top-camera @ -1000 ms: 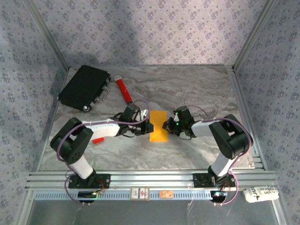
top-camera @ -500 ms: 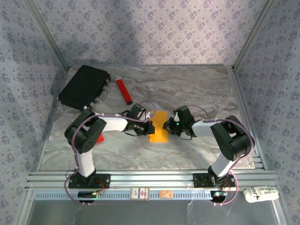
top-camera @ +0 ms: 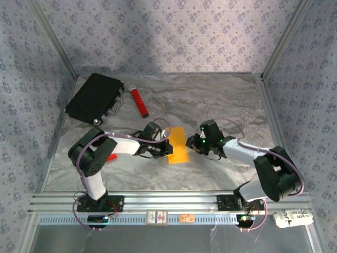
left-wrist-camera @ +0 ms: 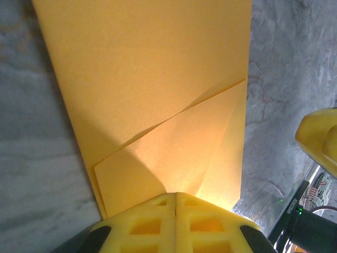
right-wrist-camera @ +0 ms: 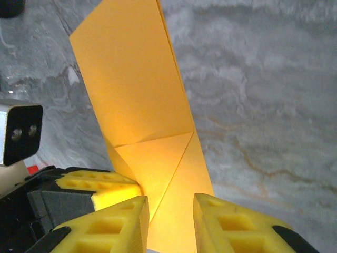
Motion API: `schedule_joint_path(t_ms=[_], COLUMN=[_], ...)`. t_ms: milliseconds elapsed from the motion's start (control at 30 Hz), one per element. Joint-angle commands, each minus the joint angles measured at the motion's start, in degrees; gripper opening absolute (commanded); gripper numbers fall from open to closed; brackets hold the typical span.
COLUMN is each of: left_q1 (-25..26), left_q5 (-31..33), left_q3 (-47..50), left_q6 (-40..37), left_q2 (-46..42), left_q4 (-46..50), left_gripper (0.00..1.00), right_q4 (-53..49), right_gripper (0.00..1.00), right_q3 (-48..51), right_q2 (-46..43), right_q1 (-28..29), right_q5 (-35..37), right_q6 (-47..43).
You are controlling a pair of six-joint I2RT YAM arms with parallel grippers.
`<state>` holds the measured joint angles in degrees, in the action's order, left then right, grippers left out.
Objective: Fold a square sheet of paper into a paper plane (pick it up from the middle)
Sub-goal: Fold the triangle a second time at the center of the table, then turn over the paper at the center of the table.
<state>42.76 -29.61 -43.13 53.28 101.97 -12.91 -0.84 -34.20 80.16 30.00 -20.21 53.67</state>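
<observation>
step: creasing corner fold | left gripper (left-wrist-camera: 175, 197) pinches paper (top-camera: 178, 145) | right gripper (right-wrist-camera: 169, 211) spread astride its edge | next: right likely presses crease flat

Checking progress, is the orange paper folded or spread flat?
Folded: the paper is a narrow strip with a triangular flap creased over it.

Blk/wht arms (top-camera: 120, 143) w/ purple cables (top-camera: 230, 121), yellow grid-molded fingers (right-wrist-camera: 226, 226), green LEDs (top-camera: 202, 142).

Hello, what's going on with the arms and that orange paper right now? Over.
Left gripper shut on folded paper. Right gripper open, straddling its edge. Red cylinder, black case close together, back left.
</observation>
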Motion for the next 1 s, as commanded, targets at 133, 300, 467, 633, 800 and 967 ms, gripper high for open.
schedule_joint_path(t_ms=[133, 300, 467, 633, 800, 967], left_q1=[1.05, 1.02, 0.85, 0.50, 0.22, 0.16], left_q5=[3.24, 2.54, 2.19, 1.66, 1.14, 0.78], left_q3=[1.39, 0.99, 1.04, 1.39, 1.56, 1.63], left_q6=[3.50, 3.06, 3.11, 2.82, 2.59, 2.13], left_q2=[-0.46, 0.06, 0.24, 0.16, -0.01, 0.07], left_q4=[0.30, 0.15, -0.50, -0.83, -1.02, -1.08], left_gripper=[0.03, 0.03, 0.03, 0.03, 0.03, 0.03], right_q4=[-4.87, -3.58, -3.84, -3.21, -2.39, 0.75], right_gripper=[0.40, 0.40, 0.42, 0.43, 0.44, 0.45], right_q3=[0.48, 0.89, 1.12, 1.28, 1.72, 1.86], right_q2=[-1.67, -1.16, 0.12, 0.92, 2.23, 4.11], right_q1=[3.99, 5.43, 6.45, 7.16, 7.39, 7.70], right_q5=[2.74, 3.37, 4.17, 4.33, 4.39, 3.53], right_q6=[2.26, 3.77, 4.22, 4.59, 4.78, 5.46])
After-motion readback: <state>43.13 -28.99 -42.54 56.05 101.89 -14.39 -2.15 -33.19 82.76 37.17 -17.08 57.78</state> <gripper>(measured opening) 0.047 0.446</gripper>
